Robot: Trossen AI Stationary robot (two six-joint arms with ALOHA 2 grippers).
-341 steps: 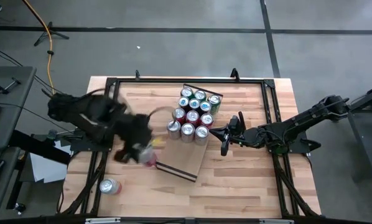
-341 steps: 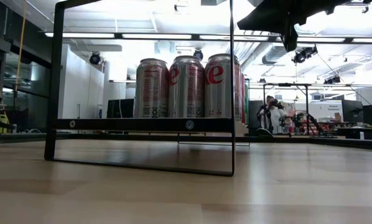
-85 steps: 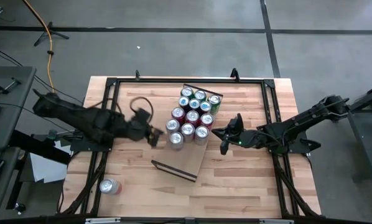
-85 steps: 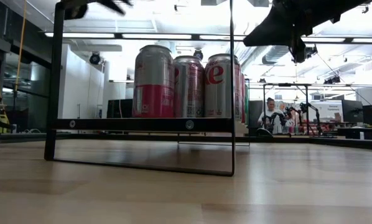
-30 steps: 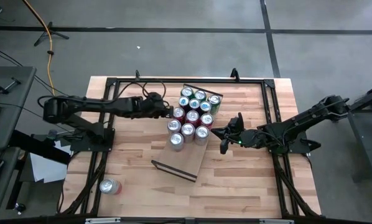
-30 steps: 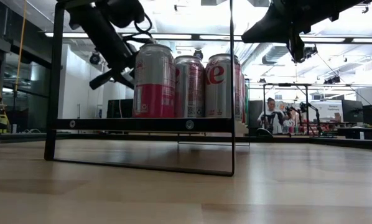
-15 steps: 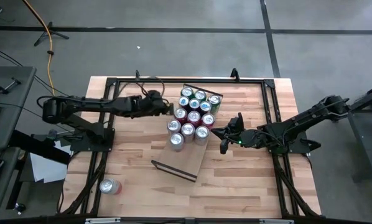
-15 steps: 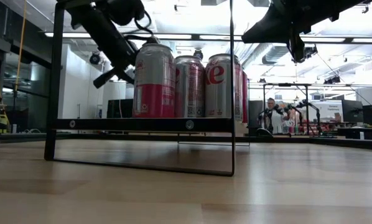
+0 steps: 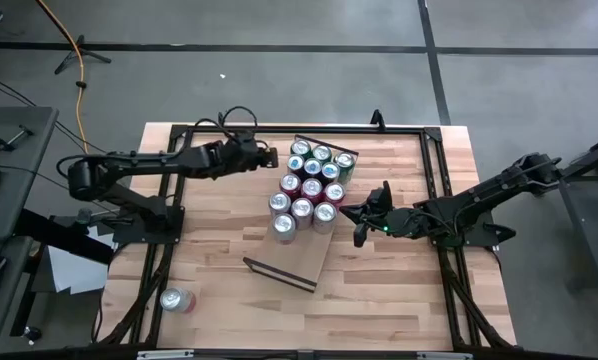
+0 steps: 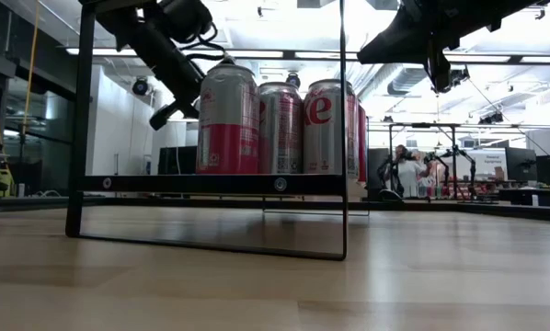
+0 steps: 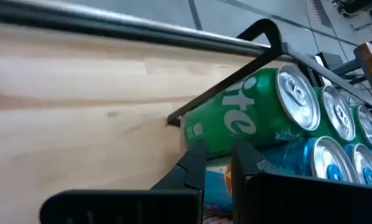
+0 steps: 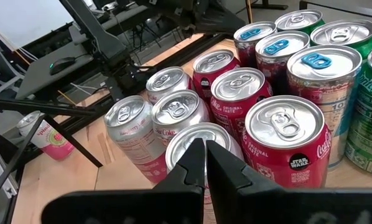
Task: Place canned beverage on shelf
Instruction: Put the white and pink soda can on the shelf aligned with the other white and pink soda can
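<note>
The shelf [image 9: 304,252] is a light-wood board lying at a slant mid-table, with a dark rail [image 9: 279,273] at its near end. Several upright cans [image 9: 310,181] stand packed on its far half; in the low view the cans [image 10: 257,129] show behind the rail. My left gripper [image 9: 270,157] hovers shut just left of the far cans, close to a green can [image 11: 248,118], touching nothing. My right gripper [image 9: 345,211] hangs shut beside the near-right cans, and in its wrist view it [image 12: 204,149] sits in front of a silver can top [image 12: 195,134].
A pink-and-silver can [image 9: 176,299] stands upright at the table's near left corner. A dark metal frame [image 9: 279,128] runs around the tabletop. Bare wood shows on the board's near half and left of the shelf. A person sits far back in the room [image 10: 406,170].
My left gripper has swung toward the table's far edge, from beside the cluster's left cans to its far-left corner, coming lower. The cans and my right arm have kept still.
</note>
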